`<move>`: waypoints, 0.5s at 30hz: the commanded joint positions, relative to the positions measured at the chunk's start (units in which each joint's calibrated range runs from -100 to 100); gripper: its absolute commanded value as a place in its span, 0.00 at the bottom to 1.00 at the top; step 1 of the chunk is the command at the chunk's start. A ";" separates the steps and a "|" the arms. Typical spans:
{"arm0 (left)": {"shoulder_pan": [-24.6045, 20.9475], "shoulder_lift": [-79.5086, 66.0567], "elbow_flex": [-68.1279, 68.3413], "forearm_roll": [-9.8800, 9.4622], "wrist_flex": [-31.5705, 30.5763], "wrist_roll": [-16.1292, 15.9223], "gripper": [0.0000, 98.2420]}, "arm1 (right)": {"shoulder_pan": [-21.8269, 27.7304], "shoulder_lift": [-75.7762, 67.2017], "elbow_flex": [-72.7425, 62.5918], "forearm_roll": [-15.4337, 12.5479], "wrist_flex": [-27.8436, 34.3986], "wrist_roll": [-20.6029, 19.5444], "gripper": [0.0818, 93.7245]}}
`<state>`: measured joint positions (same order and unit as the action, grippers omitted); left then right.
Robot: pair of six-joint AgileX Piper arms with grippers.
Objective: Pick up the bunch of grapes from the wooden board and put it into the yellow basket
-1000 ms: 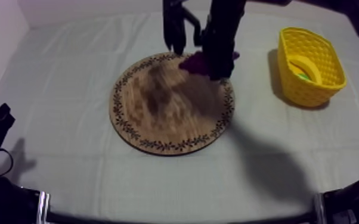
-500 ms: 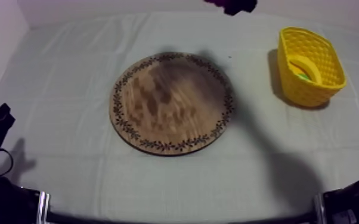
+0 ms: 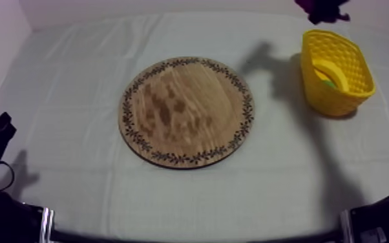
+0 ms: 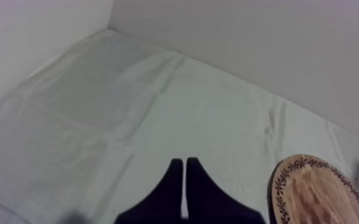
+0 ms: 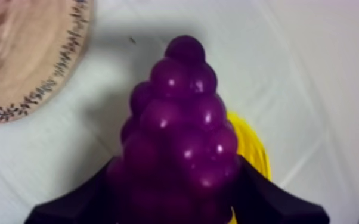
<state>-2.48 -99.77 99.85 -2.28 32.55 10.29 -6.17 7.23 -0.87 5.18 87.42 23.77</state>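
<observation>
Since half a sec ago your right gripper (image 5: 179, 193) & the bunch of grapes (image 5: 182, 113) have been travelling rightward along the table's far edge. They were hanging beyond the wooden board (image 3: 187, 111); now they're hovering over the far side of the yellow basket (image 3: 351, 64), not in it. In the top view you're seeing them as a dark purple-black blob just past the basket's far rim. The right gripper's fingers (image 5: 80, 202) are clamping the grapes from both sides, w/ the bunch's tip pointing away from the wrist. The basket's yellow is peeking out behind the bunch, & the board's patterned rim is showing off to one side. The board is lying bare mid-table, well apart from the basket. Something yellow & green is sitting inside the basket; you can't tell what. Your left gripper (image 4: 185, 176) is resting low at its own side, fingers pressed together on nothing, board's edge ahead of it. A shadow (image 3: 262, 55) is falling on the cloth (image 3: 74, 64) btw board & basket.
</observation>
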 commanded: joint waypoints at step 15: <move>-0.01 0.03 0.04 0.01 0.03 -0.01 0.00 | 10.61 -1.59 16.04 0.12 -2.81 -2.79 0.33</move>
<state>-2.48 -99.77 99.85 -2.28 32.55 10.29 4.36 5.11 15.23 5.57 84.49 20.99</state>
